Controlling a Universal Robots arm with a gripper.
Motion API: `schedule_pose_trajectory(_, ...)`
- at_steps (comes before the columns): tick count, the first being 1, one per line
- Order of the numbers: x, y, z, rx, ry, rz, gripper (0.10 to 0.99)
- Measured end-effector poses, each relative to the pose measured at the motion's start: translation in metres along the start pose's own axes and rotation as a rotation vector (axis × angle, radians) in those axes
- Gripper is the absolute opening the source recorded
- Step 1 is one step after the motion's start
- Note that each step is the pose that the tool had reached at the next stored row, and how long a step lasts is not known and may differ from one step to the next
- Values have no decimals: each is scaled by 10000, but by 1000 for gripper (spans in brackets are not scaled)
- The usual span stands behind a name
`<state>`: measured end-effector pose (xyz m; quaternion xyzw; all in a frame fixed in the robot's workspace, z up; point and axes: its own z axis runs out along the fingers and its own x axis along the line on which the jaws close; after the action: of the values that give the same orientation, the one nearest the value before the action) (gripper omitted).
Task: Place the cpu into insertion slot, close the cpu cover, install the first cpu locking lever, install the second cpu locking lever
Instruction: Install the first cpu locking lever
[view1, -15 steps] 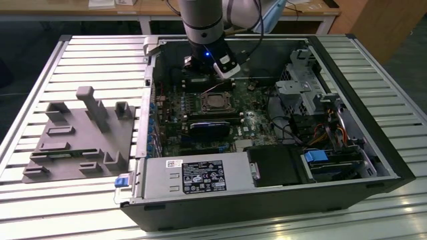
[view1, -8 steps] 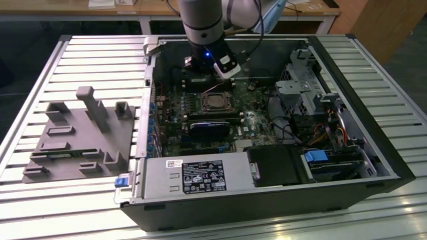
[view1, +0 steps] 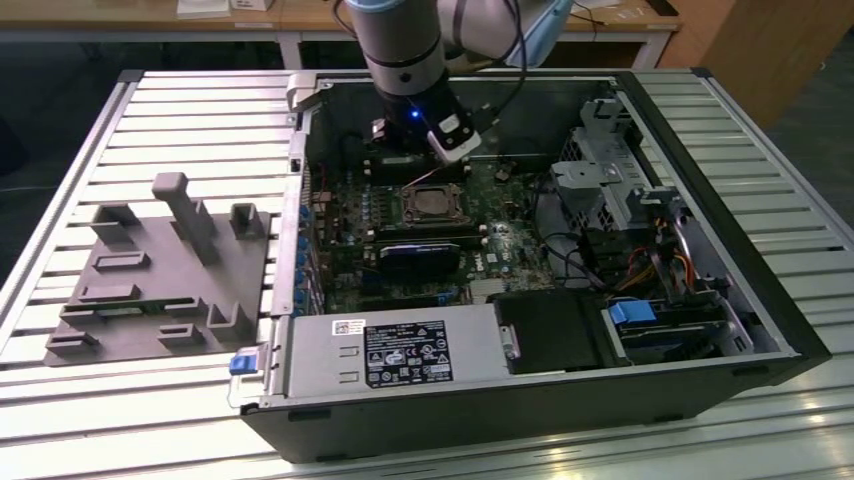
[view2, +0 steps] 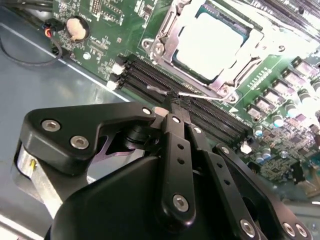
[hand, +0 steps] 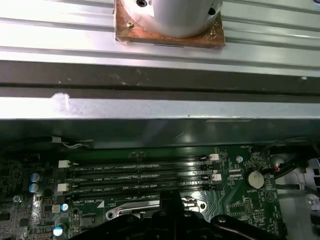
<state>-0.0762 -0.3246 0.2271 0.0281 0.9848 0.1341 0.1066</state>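
Observation:
The cpu (view2: 210, 42), a silvery square chip, lies in the insertion slot (view1: 434, 205) on the green motherboard inside the open computer case. The cpu cover (view2: 167, 35), a silver metal frame, lies down around the chip. A thin wire locking lever (view2: 197, 95) slants up from the socket's edge beside the black memory slots (view2: 145, 75). My gripper (view2: 172, 107) hangs just over that edge with its black fingers shut together, tips at the lever; whether they touch it I cannot tell. In the exterior view the gripper (view1: 447, 160) stands just behind the socket.
A black block (view1: 420, 250) sits in front of the socket. The power supply (view1: 400, 355) fills the case's front, and the drive cage (view1: 614, 170) with cables stands on the exterior view's right. A grey fixture (view1: 160, 270) lies on the slatted table beside the case.

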Motion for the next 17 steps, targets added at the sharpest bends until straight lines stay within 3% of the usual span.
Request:
schedule_pose_trajectory(4,10,1,45,160,-12,-13,102)
schedule_pose_trajectory(8,20,44,82,199,-15,-21,102)
schedule_pose_trajectory(10,25,66,105,267,-20,-38,102)
schedule_pose_trajectory(13,33,79,136,381,-77,-78,102)
schedule_pose_trajectory(17,41,91,173,418,-103,-92,102)
